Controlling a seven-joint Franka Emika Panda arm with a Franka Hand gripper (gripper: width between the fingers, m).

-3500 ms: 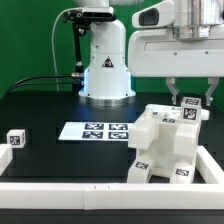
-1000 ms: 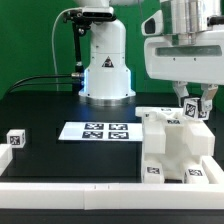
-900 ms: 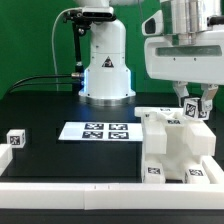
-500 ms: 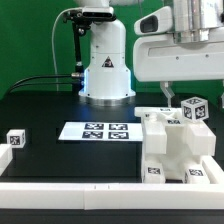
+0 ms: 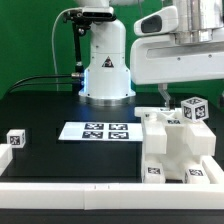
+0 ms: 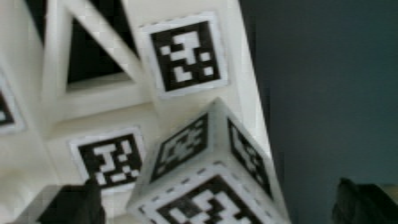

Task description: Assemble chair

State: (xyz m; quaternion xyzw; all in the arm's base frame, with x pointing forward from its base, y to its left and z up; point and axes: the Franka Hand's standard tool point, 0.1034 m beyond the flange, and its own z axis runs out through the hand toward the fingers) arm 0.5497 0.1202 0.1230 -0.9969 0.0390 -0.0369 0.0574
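Note:
The chair (image 5: 178,148) is a white blocky assembly with square tags, standing at the exterior view's right on the black table. A small tagged cube sits at its top right. My gripper (image 5: 190,95) hangs just above that cube, open; one dark finger (image 5: 166,93) shows to the left of the cube, apart from it. In the wrist view the tagged cube (image 6: 222,185) lies between the two dark fingers (image 6: 71,205), with gaps on both sides. My gripper (image 6: 217,208) holds nothing.
A small loose tagged white block (image 5: 14,138) sits at the exterior view's far left. The marker board (image 5: 97,130) lies flat in the middle. A white border rail (image 5: 70,190) runs along the front. The robot's base (image 5: 105,70) stands behind.
My jaws have spread and let go of the tagged cube that they gripped a second ago. The cube stays on the chair assembly.

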